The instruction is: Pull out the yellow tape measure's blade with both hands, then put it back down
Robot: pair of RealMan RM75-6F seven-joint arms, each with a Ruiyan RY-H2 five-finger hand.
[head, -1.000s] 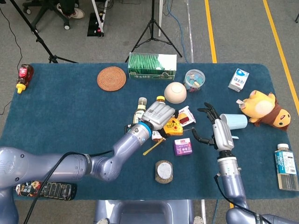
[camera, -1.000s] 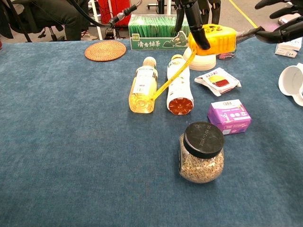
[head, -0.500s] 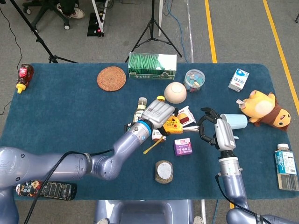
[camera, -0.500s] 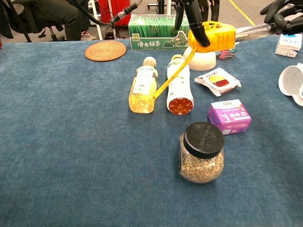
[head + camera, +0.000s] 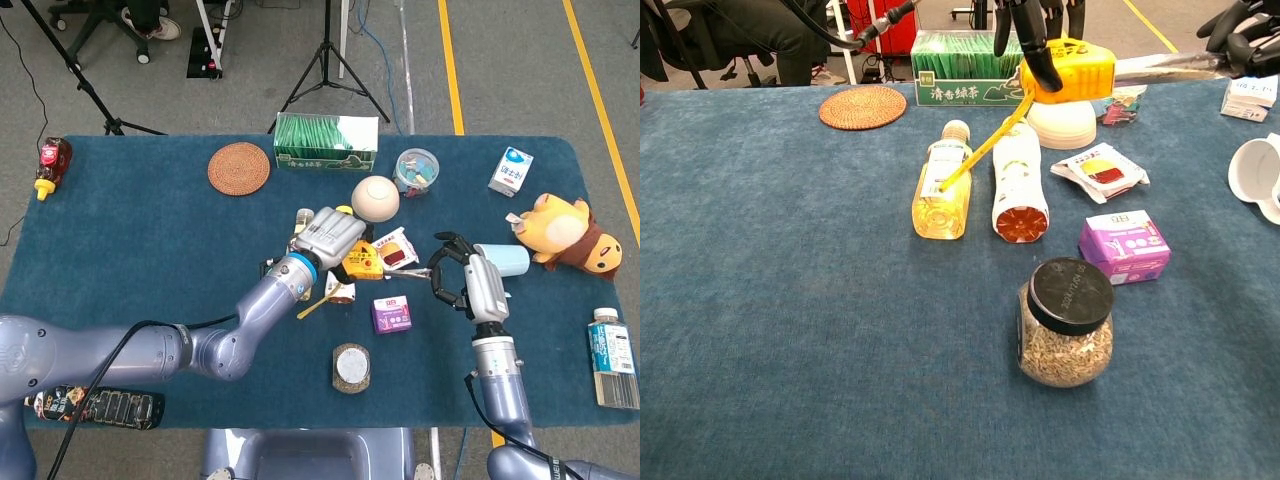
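My left hand holds the yellow tape measure in the air above the middle of the table, its fingers wrapped over the case from above. The silvery blade runs out of the case to the right. My right hand pinches the blade's far end, and in the chest view this hand sits at the top right edge. A yellow wrist strap hangs slanting down from the case over the lying bottles.
Below the tape lie two bottles, a white bowl and a red-and-white packet. Nearer stand a purple box and a black-lidded jar. A cup lies at right, a green box behind.
My right hand has closed on the blade's end. My left hand has carried the case leftward, so more blade now shows between the hands. The strap swung left with the case.
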